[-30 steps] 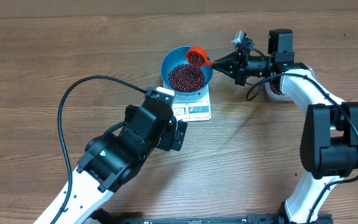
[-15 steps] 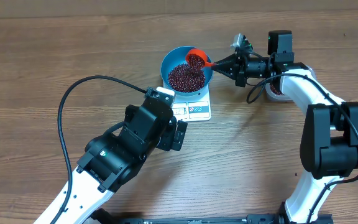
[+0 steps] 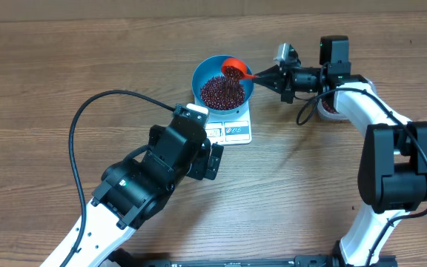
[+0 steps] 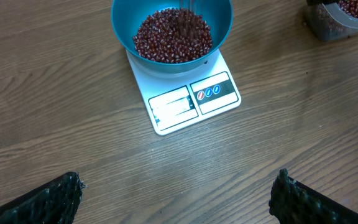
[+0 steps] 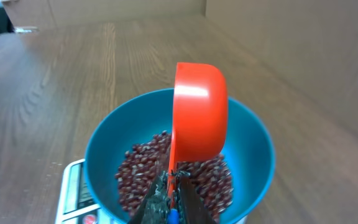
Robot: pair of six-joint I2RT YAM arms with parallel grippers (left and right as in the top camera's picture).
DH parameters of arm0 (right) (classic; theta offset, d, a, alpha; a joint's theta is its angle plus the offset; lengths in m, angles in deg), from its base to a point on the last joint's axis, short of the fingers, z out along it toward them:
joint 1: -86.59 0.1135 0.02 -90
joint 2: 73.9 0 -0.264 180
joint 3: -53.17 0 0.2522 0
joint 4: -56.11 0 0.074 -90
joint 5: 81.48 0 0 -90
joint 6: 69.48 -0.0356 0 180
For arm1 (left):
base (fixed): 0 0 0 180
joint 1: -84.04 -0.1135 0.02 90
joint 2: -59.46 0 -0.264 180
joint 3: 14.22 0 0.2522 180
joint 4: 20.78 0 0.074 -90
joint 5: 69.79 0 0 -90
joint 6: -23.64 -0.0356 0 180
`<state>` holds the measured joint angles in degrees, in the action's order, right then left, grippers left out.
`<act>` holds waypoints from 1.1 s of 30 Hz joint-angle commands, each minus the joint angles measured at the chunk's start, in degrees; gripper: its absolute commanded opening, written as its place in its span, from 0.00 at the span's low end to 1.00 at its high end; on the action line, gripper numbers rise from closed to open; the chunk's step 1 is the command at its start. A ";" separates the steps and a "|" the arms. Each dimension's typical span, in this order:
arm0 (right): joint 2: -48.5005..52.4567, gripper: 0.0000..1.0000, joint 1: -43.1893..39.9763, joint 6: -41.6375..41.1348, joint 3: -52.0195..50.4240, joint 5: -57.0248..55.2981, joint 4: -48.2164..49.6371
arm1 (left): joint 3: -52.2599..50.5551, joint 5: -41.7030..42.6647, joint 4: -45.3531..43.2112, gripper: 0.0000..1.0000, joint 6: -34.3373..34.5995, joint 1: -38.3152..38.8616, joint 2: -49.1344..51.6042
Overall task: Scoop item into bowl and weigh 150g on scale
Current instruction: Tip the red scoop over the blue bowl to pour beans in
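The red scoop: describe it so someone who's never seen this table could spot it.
Find the white scale mid-table; a blue bowl of maroon beans sits on it. Over the bowl hangs the scoop, tipped, its handle pinched in the right gripper. Nothing else is orange-red.

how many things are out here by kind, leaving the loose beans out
blue bowl: 1
clear tub: 1
scale: 1
orange scoop: 1
grippers: 2 (left gripper, right gripper)
total: 6
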<state>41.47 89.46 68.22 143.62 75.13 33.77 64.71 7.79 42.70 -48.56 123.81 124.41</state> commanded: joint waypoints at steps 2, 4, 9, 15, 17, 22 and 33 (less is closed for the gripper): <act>0.20 0.04 0.15 2.27 0.20 0.52 2.54 | -0.09 0.26 -0.22 0.99 -1.07 -0.02 0.31; 0.20 0.04 0.31 2.25 0.20 0.50 2.69 | -0.09 0.26 -0.22 1.00 -1.07 -0.02 0.31; 0.20 0.04 0.44 1.86 0.20 0.50 2.23 | -0.09 0.24 -0.22 1.00 -1.07 -0.02 0.31; 0.20 0.04 0.46 1.86 0.20 0.50 2.03 | -0.09 0.26 -0.22 1.00 -1.07 -0.02 0.31; 0.20 0.04 0.46 1.86 0.20 0.50 2.03 | -0.09 0.26 -0.22 1.00 -1.07 -0.02 0.31; 0.20 0.04 0.46 1.88 0.20 0.50 2.01 | -0.09 0.26 -0.22 1.00 -1.07 -0.02 0.31; 0.20 0.04 0.46 1.88 0.20 0.48 2.05 | -0.09 0.26 -0.22 0.99 -1.07 -0.02 0.31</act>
<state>41.47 89.63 69.64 143.62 75.13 35.76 64.71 7.76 42.70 -48.56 123.81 124.41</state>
